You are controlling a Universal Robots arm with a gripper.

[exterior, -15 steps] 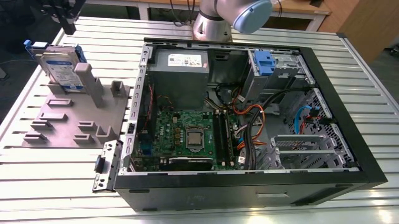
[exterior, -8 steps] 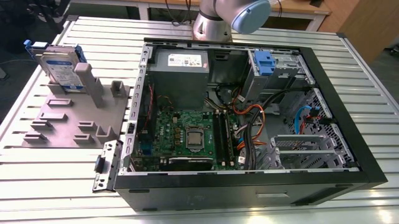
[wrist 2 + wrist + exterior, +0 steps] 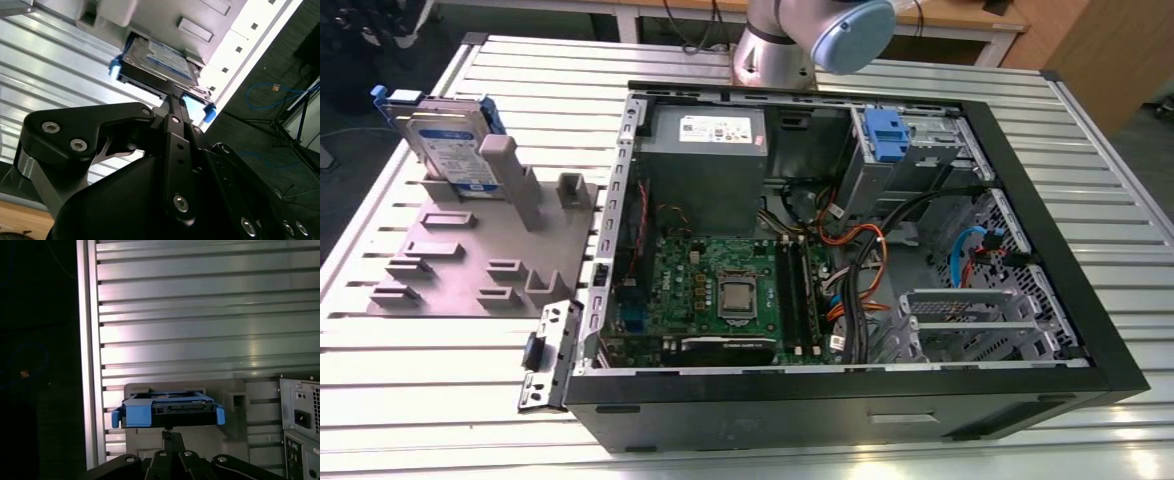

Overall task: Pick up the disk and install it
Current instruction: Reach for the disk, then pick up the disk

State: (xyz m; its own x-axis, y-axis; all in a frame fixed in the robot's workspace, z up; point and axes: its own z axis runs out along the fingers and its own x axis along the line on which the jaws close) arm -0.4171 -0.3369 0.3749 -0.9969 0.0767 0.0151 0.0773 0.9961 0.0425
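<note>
The disk [image 3: 447, 140], a silver drive with a white-and-blue label and blue side rails, stands on edge in a grey holder [image 3: 467, 250] at the exterior view's left. Both wrist views look at the disk [image 3: 160, 62] [image 3: 167, 410] edge-on, resting in the holder [image 3: 210, 440]. My gripper [image 3: 169, 95] [image 3: 167, 432] is shut with its black fingertips together and nothing between them. It points at the disk's near edge and is apart from it.
An open computer case [image 3: 854, 230] lies on the slatted metal table [image 3: 1067, 150], beside the holder. Inside are a grey power-supply box [image 3: 707, 150], a motherboard, cables and a drive bay with a blue latch [image 3: 887, 135]. The case's rear corner [image 3: 300, 410] stands near the holder.
</note>
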